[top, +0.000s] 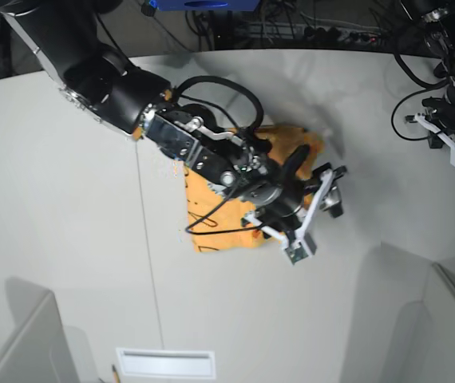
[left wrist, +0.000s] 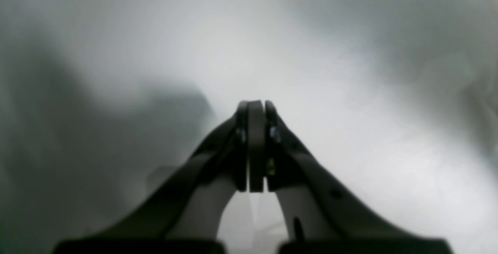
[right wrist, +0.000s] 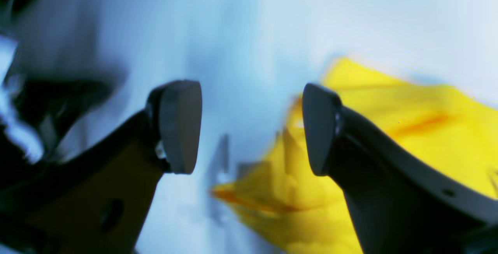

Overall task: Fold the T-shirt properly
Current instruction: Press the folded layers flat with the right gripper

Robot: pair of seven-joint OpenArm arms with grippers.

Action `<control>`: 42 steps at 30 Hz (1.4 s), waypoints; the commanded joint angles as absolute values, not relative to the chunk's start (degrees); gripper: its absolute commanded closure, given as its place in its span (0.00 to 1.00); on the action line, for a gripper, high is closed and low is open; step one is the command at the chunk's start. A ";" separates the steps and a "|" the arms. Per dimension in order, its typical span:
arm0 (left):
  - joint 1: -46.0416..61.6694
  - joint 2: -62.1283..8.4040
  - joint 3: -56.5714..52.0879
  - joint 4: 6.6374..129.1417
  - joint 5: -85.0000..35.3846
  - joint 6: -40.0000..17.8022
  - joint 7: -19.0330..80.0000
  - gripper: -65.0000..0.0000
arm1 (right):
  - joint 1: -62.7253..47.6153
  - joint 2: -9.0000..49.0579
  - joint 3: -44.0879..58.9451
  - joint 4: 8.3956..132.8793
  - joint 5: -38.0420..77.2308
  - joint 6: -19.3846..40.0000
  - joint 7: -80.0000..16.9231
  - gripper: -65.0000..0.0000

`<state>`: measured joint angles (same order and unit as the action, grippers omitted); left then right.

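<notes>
1. In the overhead view a wide white table [top: 52, 199] fills the frame. The T-shirt [top: 211, 231], light orange, lies near the middle as a compact, partly folded bundle, with faint dark lettering along its lower edge.
2. The right gripper [top: 311, 183] hangs over the shirt's right side at the centre of the frame, its arm hiding much of the cloth. In its wrist view the two fingers are spread apart with nothing between them, and the shirt [right wrist: 408, 129] shows behind them at lower right.
3. The left gripper [top: 451, 120] sits at the upper right edge, well apart from the shirt. Its wrist view shows the fingers [left wrist: 255, 145] pressed together, holding nothing, over blurred pale table.
4. The shirt looks light, soft and floppy, so it probably sags when lifted. A pinch at an outer edge or corner seems the safest hold.
</notes>
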<state>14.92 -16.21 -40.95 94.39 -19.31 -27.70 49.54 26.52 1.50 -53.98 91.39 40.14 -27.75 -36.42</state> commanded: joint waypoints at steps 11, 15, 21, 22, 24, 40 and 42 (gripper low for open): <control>14.64 -17.10 -41.54 94.64 -19.56 -28.00 48.66 1.00 | 23.69 2.15 -44.26 84.00 39.87 -30.37 -41.54 1.00; 14.64 -17.10 -41.54 94.55 -19.56 -28.00 48.66 1.00 | 23.78 1.89 -44.18 77.41 39.87 -30.02 -41.19 1.00; 15.87 -17.10 -41.54 95.08 -19.56 -28.00 48.66 1.00 | 23.78 0.22 -44.44 75.30 39.87 -29.93 -38.90 1.00; 15.87 -17.10 -41.54 95.08 -19.56 -28.00 48.66 1.00 | 23.87 -0.40 -44.44 75.30 39.87 -29.93 -38.90 1.00; 15.96 -17.10 -41.54 95.16 -19.56 -28.00 48.66 1.00 | 24.66 -1.71 -44.44 75.21 39.87 -29.93 -38.90 1.00; 15.87 -17.10 -41.19 95.08 -19.56 -28.00 48.66 1.00 | 32.31 -8.66 -44.35 65.01 50.68 -16.31 -20.44 1.00; 15.78 -17.01 -41.19 95.08 -19.56 -28.00 48.66 1.00 | 32.92 -8.57 -44.44 65.01 51.47 -15.25 -19.65 1.00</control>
